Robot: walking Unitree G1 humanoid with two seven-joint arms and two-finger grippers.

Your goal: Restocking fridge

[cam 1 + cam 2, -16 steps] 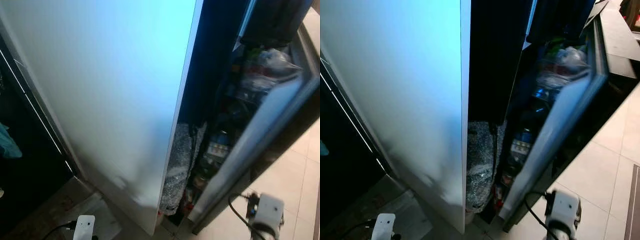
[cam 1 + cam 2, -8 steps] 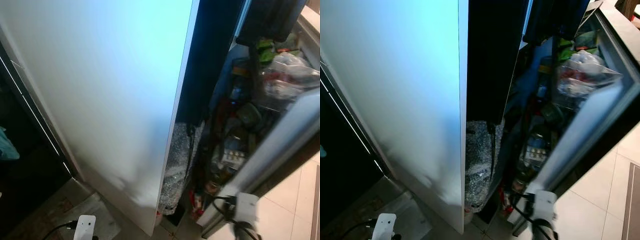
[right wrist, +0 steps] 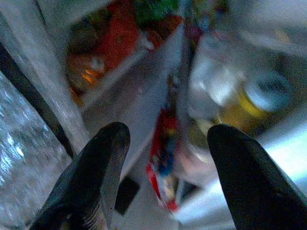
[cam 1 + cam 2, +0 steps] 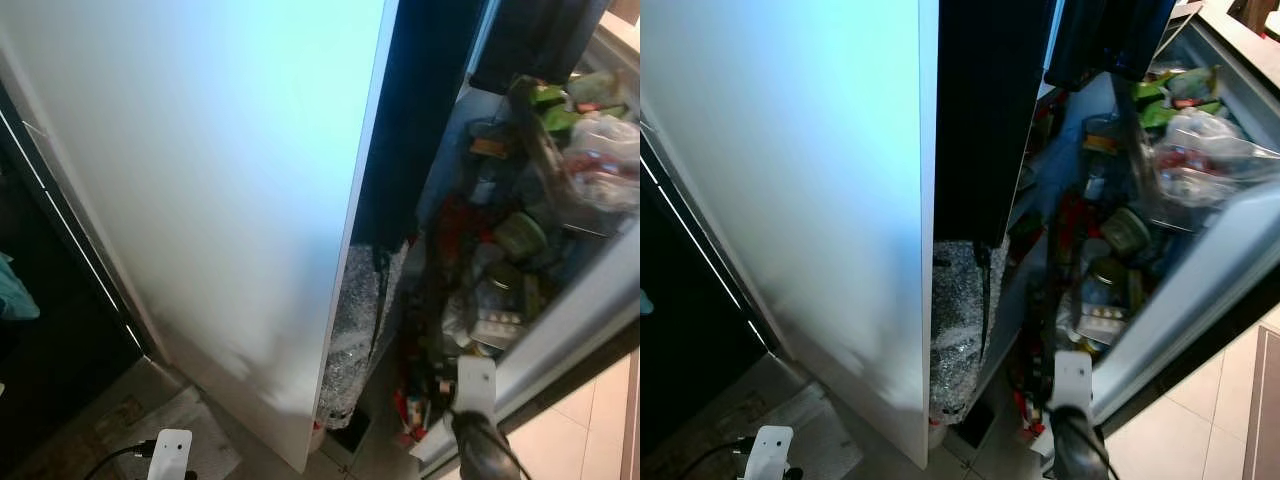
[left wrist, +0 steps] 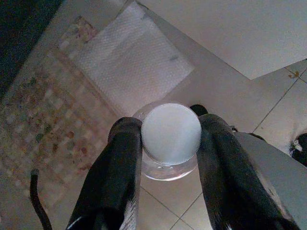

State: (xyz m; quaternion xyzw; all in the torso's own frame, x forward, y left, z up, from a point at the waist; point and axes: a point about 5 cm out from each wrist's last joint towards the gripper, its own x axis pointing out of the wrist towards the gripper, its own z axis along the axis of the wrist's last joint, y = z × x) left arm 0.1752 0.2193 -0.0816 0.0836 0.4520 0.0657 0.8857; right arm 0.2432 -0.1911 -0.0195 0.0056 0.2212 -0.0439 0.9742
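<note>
The left gripper (image 5: 168, 143) is clamped on a clear jar (image 5: 169, 139) with a white ridged lid, one black finger (image 5: 117, 172) pressed to each side just below the lid. The jar's long axis runs along the fingers, lid end toward the wrist camera and base toward the floor, so from here it is seen lid-on. It hangs low at the robot's left side, above beige floor tiles (image 5: 283, 115), with a patterned mat (image 5: 43, 120) and a white sheet of bubble wrap (image 5: 132, 67) lying on the floor beyond it. In the head views the fridge (image 4: 400, 150) stands ahead, next to a broad pale side panel (image 4: 220, 180); a crumpled silvery wrap (image 4: 355, 330) is wedged upright in the dark gap at the panel's lower edge. The fridge door (image 4: 1190, 300) is swung open to the right, its pale edge running diagonally. The shelves behind it are crowded: a clear plastic bag with red contents (image 4: 1205, 165), green-topped jars (image 4: 1127, 230), a blister pack (image 4: 1100, 320) and red packets (image 4: 410, 405) near the bottom, all partly blurred. The right gripper (image 3: 165, 143) is spread apart and holds nothing, fingers pointing into the lower fridge interior in front of those red packets and jars; its white wrist (image 4: 476, 385) is low at the door's bottom edge.
</note>
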